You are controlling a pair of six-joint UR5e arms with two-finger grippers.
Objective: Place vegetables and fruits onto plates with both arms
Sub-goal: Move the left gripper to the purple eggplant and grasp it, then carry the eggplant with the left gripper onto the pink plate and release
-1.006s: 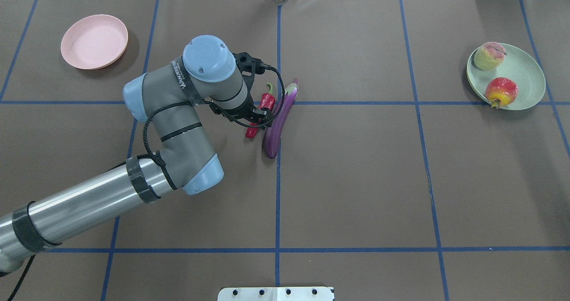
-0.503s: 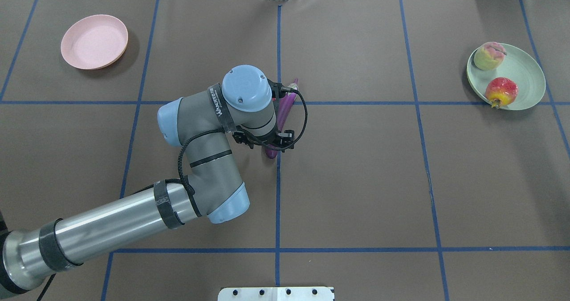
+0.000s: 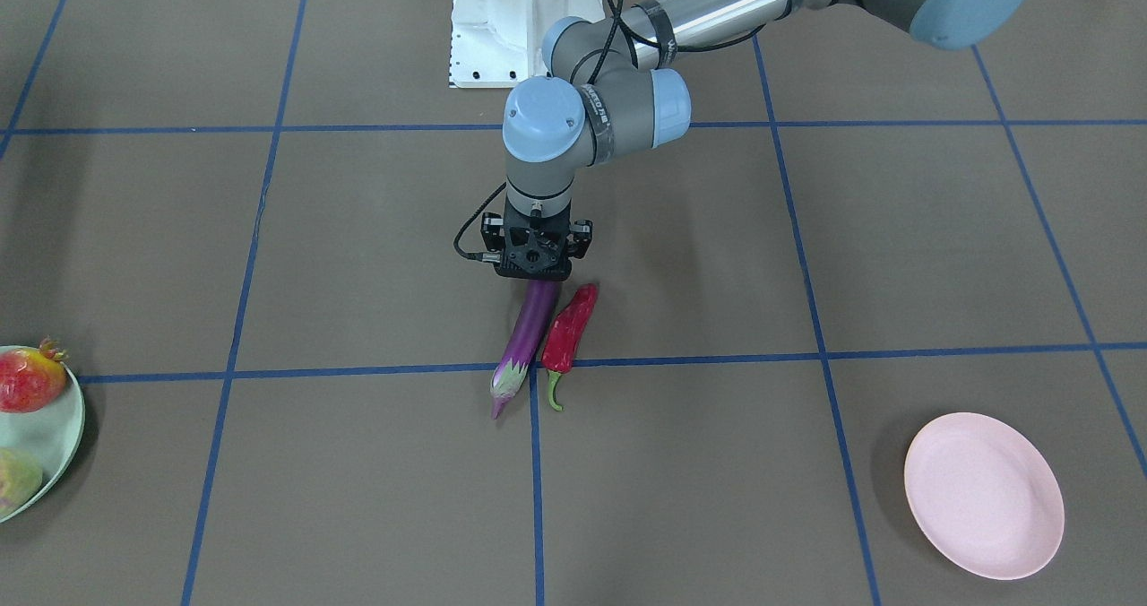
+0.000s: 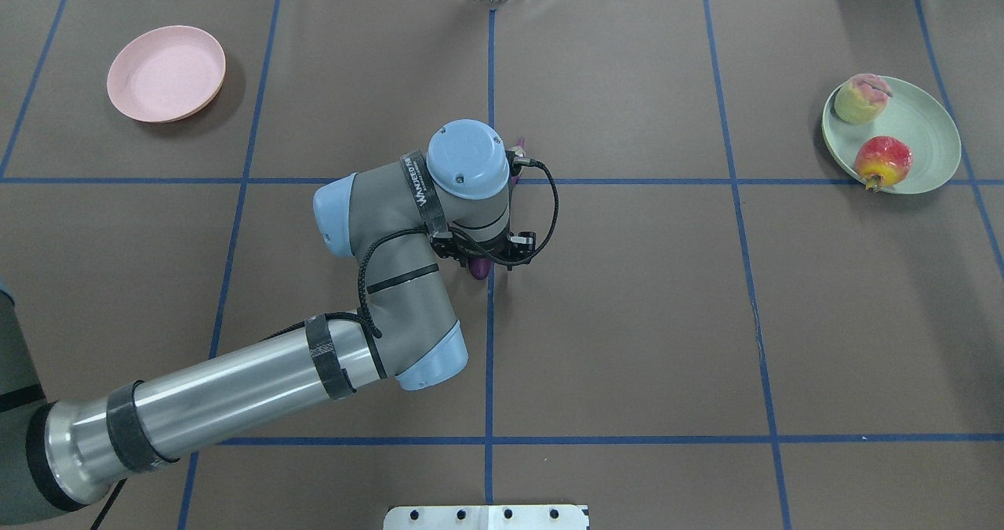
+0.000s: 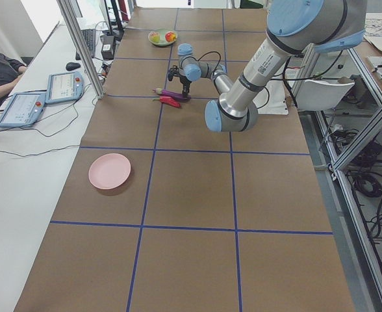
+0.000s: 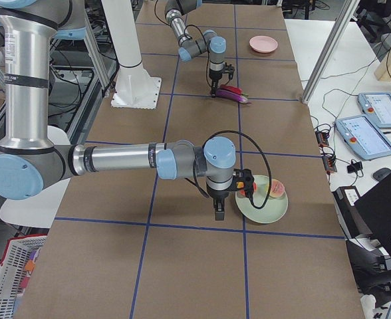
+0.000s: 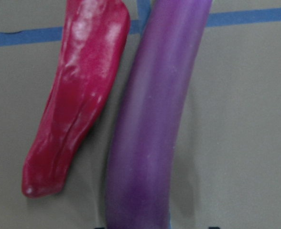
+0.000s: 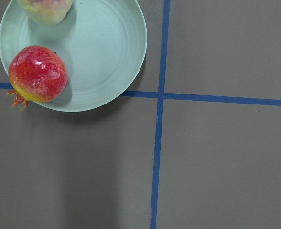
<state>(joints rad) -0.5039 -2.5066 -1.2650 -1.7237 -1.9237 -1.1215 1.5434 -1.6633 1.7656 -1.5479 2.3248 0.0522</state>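
Observation:
The purple eggplant (image 3: 527, 337) and the red chili (image 3: 569, 328) lie side by side at the table's middle, with a narrow gap between them; the left wrist view shows the eggplant (image 7: 150, 133) and the chili (image 7: 73, 114) close below. My left gripper (image 3: 536, 270) stands low over the eggplant's blunt end, open, its finger edges on either side. In the overhead view my arm hides the chili. The pink plate (image 4: 166, 73) is bare. The mint green plate (image 4: 929, 134) holds the peach (image 4: 860, 99) and the pomegranate (image 4: 882, 161). My right gripper (image 6: 219, 214) hangs beside the green plate; I cannot tell its state.
The white base mount (image 3: 520, 23) stands at the robot's edge of the table. Blue tape lines (image 4: 489, 357) grid the brown table cover. Tablets and cables lie on the side bench (image 5: 41, 97).
My left arm has swung to the right in the overhead view, from beside the chili to over the eggplant's blunt end, and now covers the chili there. The plates and fruits have not moved.

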